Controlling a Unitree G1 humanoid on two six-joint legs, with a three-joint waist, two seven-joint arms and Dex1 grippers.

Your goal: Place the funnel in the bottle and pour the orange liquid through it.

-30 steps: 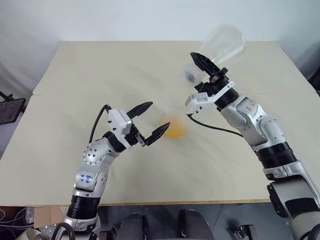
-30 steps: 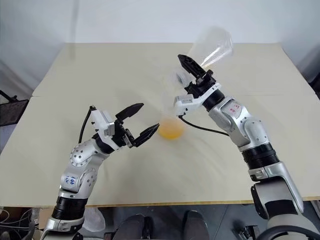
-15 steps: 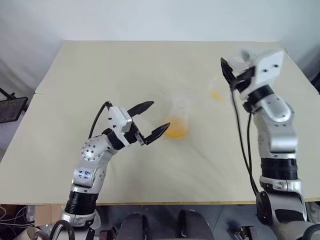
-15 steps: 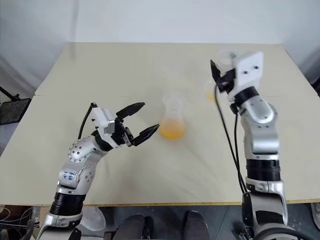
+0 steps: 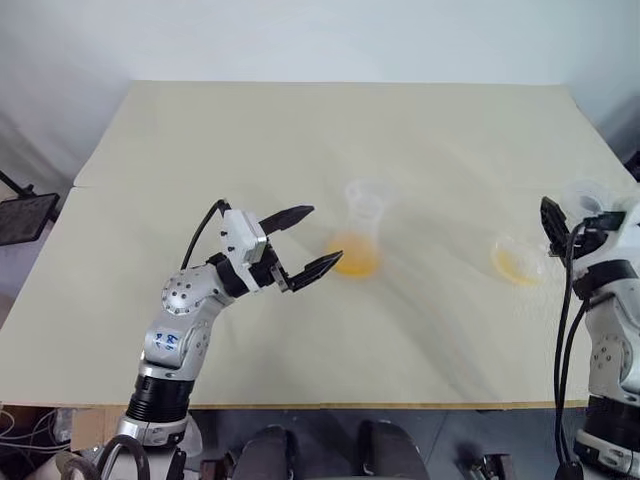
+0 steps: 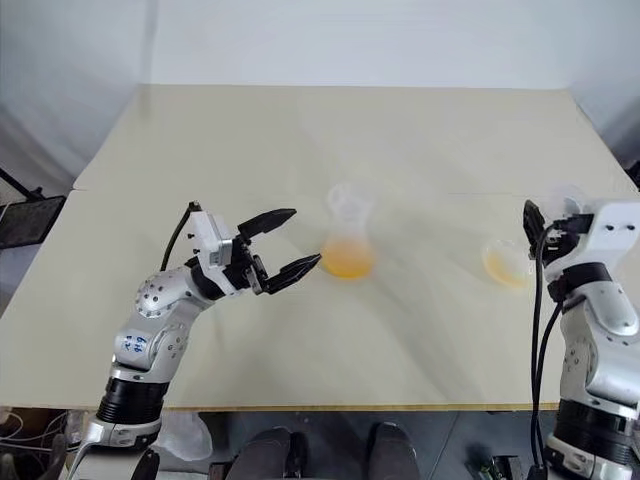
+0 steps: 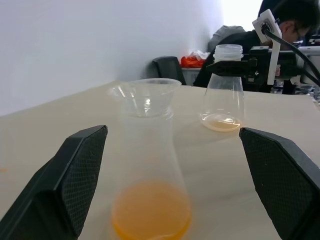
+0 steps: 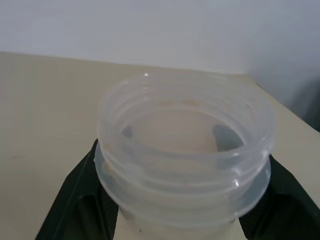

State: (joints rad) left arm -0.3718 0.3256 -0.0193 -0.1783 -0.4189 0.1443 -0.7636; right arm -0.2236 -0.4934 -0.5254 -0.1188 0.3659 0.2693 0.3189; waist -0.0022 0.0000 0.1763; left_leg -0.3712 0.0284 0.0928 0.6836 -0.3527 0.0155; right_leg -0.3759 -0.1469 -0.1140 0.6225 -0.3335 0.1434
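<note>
We see our left gripper (image 5: 301, 241) spread wide beside the bottle (image 7: 150, 175), funnel (image 7: 145, 93) barely visible on top; our right gripper (image 6: 541, 226) pinches the broader flask's (image 7: 223, 102) neck.

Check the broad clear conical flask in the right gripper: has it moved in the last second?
Yes. The broad clear conical flask went from tipped above the slim clear flask with orange liquid to upright near the table's right edge, still in the right gripper.

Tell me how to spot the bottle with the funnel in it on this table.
Look to the middle of the pale table, just ahead of the left gripper's open jaws. The bottle stands there upright, orange liquid pooled in its base. Unlike the other flask, held by the right gripper, it carries a clear funnel in its neck.
</note>
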